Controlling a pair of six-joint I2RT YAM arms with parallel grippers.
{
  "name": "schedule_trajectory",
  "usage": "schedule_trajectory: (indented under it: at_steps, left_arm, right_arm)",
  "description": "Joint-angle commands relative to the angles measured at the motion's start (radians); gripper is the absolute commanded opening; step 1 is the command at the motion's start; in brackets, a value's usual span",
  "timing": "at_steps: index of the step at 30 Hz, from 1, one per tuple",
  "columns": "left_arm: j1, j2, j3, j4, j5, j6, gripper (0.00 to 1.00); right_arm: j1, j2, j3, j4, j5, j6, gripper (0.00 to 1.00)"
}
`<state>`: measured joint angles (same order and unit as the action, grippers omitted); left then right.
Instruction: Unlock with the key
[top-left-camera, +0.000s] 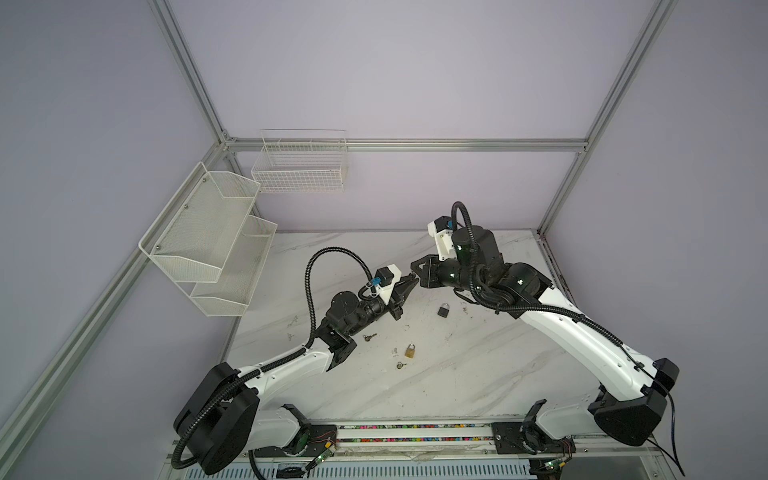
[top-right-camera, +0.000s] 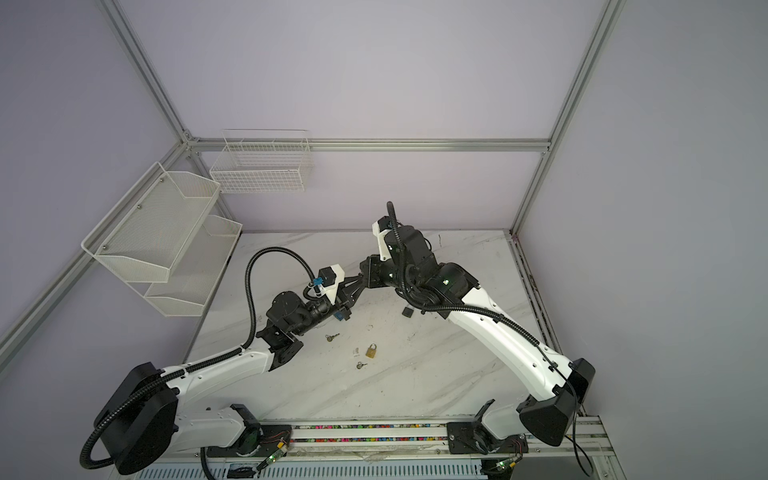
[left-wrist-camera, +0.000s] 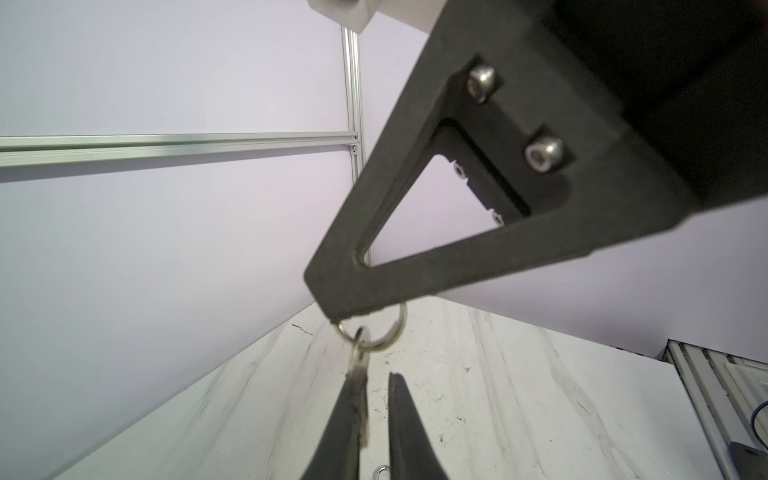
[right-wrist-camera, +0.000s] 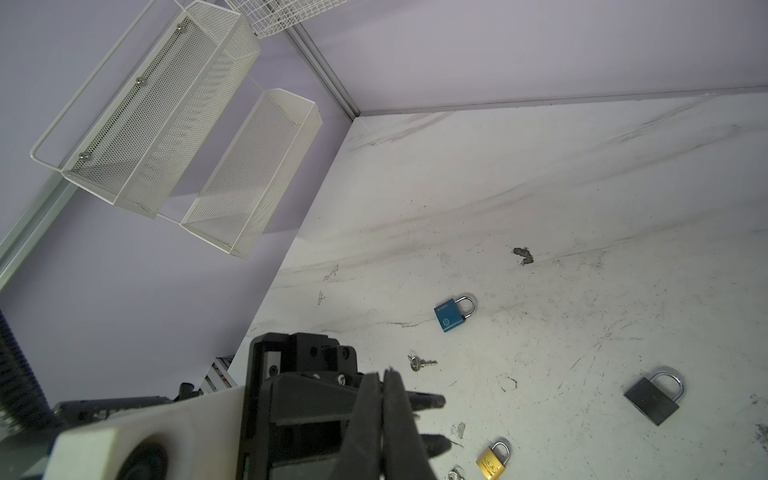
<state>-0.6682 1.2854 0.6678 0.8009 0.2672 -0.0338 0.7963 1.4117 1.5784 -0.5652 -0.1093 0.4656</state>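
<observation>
My two grippers meet in mid-air over the middle of the table. The right gripper (top-left-camera: 413, 271) (right-wrist-camera: 382, 372) is shut on a silver key ring (left-wrist-camera: 392, 334). The key (left-wrist-camera: 358, 368) hangs from that ring and lies flat along the inner face of one finger of my left gripper (left-wrist-camera: 375, 376) (top-left-camera: 412, 282). A narrow gap still shows between the key and the other finger. On the table below lie a blue padlock (right-wrist-camera: 451, 314), a black padlock (top-left-camera: 444, 310) (right-wrist-camera: 654, 397) and a brass padlock (top-left-camera: 410, 351) (right-wrist-camera: 493, 459).
Two more keys lie loose on the marble table, one (top-left-camera: 369, 337) (right-wrist-camera: 422, 363) by the left forearm and one (top-left-camera: 400, 365) in front of the brass padlock. White mesh shelves (top-left-camera: 208, 241) and a wire basket (top-left-camera: 300, 164) hang on the walls at back left.
</observation>
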Motion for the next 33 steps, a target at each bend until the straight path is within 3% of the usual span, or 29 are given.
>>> schedule_trajectory:
  at_steps: [1,7,13,19,20,28,33]
  left_arm:
    - [0.002,-0.007,0.010,0.062,0.018,-0.001,0.13]
    - [0.002,0.001,0.012,0.067,-0.002,0.037,0.00]
    - [0.001,-0.009,0.016,0.058,-0.106,0.163,0.00]
    - [0.002,-0.005,0.054,-0.027,-0.187,0.308,0.00]
    - [0.003,-0.003,0.058,-0.032,-0.192,0.319,0.00]
    - [0.000,0.038,0.071,-0.017,-0.148,0.403,0.00]
    - [-0.005,0.066,0.092,-0.006,-0.164,0.436,0.00]
  right_arm:
    - [-0.006,-0.031,0.017,0.002,0.019,-0.005,0.00]
    - [-0.007,-0.025,0.024,-0.006,0.023,-0.010,0.00]
    - [-0.008,-0.033,0.019,-0.018,0.044,-0.003,0.01]
    - [-0.012,-0.067,-0.014,-0.039,0.077,0.048,0.44]
    - [-0.017,-0.070,-0.023,-0.035,0.061,0.071,0.47]
    - [-0.034,-0.089,-0.086,-0.009,-0.010,0.293,0.49]
    - [-0.034,-0.069,-0.115,0.001,-0.012,0.358,0.50]
